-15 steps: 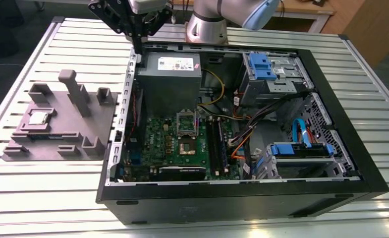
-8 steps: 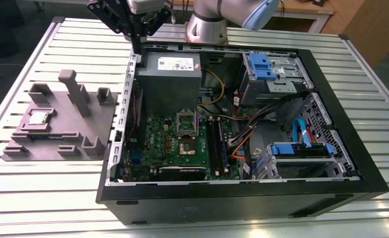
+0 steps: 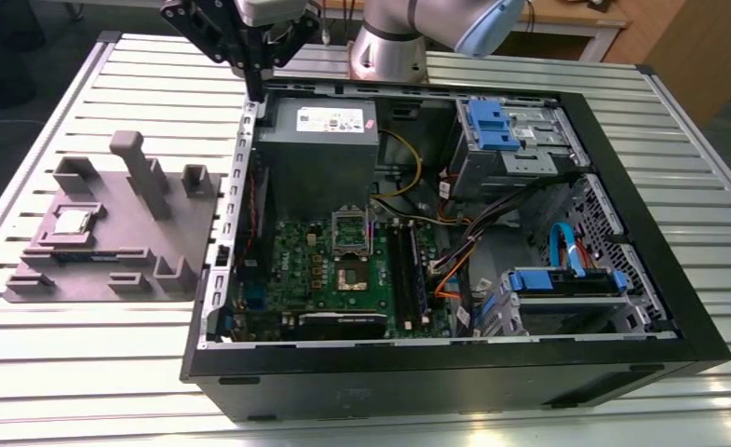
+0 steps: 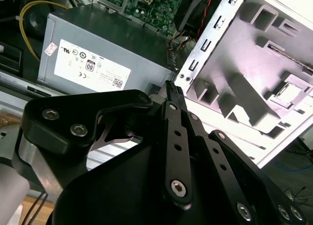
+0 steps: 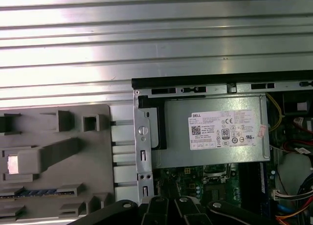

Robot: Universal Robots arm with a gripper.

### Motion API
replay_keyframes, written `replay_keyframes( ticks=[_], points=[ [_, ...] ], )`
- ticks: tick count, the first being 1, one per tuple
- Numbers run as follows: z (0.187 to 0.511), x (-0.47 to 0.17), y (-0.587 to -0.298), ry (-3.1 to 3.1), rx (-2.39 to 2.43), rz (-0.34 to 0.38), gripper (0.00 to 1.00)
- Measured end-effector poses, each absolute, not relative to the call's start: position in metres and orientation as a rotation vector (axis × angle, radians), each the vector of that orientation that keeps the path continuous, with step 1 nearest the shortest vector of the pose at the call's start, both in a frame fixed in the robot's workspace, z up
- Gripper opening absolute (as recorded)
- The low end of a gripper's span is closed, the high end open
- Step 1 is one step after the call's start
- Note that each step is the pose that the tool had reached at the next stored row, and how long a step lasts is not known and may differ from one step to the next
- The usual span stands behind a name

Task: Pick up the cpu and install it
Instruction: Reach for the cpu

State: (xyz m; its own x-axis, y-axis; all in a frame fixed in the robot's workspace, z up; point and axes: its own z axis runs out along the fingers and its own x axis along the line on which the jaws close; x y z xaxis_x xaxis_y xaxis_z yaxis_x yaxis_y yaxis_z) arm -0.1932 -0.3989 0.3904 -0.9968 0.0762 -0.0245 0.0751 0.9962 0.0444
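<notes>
Nearest you in the exterior view, the black open-sided computer case [image 3: 465, 372] lies on its side on the slatted aluminium table [image 3: 79, 372]. It takes up the middle of the table and reaches close to the near edge.

Inside it, the green motherboard [image 3: 303, 270] lies flat toward the case wall on the exterior view's left. Its rectangular metal socket frame [image 3: 351, 233] sits about mid-board, and that frame stands open.

Beside the case, toward the table's edge on the exterior view's left, sits a grey moulded fixture tray [image 3: 123, 237] with posts and pockets. The cpu [image 3: 71, 222], a small flat square chip with a silver-grey top, lies in one of the tray's pockets on the side away from the case.

Farther back, the grey metal power supply box [image 3: 319, 154] fills the far corner of the case. Above that corner, toward the table's far edge, hangs the black gripper [image 3: 256, 90]. In the second wrist view its fingers [image 4: 175, 132] lie together with nothing between them, and the gripper is well apart from the cpu.

You can judge the task as barely begun. The chip has not been picked up, so both the pick and the seating in the socket are left to do.
</notes>
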Motion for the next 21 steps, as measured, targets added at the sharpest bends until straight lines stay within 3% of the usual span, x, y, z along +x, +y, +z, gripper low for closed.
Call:
replay_keyframes(
  ticks=[21],
  points=[
    [0.3900, -0.1987, -0.3989, 3.113, 0.118, 0.068, 0.10]
  ],
)
